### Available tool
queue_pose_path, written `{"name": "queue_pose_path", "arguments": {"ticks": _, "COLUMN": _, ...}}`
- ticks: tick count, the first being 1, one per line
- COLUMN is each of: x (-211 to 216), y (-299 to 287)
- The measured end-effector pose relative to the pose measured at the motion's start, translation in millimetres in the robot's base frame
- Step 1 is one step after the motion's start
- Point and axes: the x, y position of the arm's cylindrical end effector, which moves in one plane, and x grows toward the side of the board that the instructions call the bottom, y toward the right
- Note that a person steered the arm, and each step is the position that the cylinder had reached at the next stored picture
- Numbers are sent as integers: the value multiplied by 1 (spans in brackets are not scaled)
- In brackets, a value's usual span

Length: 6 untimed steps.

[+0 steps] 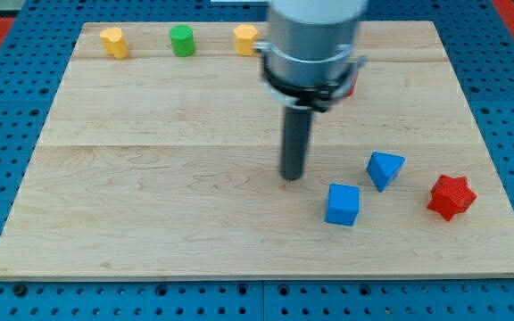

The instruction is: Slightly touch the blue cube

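Bench [150, 205]: a pale wooden board on a blue pegboard; it carries every block, and none sits in a container.
Arm [315, 40]: a grey cylinder coming down from the bench's far edge, ending in a dark rod.
Jaws: there are none, only the rod, which holds nothing.
My tip [292, 176]: on the wood near the middle of the bench, just up and to the view's left of the blue cube, apart from it.
Blue cube [343, 204]: toward the near right part of the bench.
Blue wedge-like block [384, 168]: just beside the cube, nearer the right edge.
Red star block [451, 197]: close to the right edge.
Yellow block [113, 42]: far left corner.
Green cylinder [182, 40]: far edge.
Second yellow block [245, 39]: far edge, beside the arm.
Red block [352, 86]: mostly hidden behind the arm.
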Motion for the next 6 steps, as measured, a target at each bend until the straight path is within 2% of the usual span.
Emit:
{"name": "queue_pose_path", "arguments": {"ticks": 1, "x": 77, "y": 34}}
{"name": "queue_pose_path", "arguments": {"ticks": 2, "x": 81, "y": 90}}
{"name": "queue_pose_path", "arguments": {"ticks": 3, "x": 86, "y": 68}}
{"name": "queue_pose_path", "arguments": {"ticks": 4, "x": 95, "y": 5}}
{"name": "queue_pose_path", "arguments": {"ticks": 5, "x": 37, "y": 1}}
{"name": "queue_pose_path", "arguments": {"ticks": 6, "x": 46, "y": 79}}
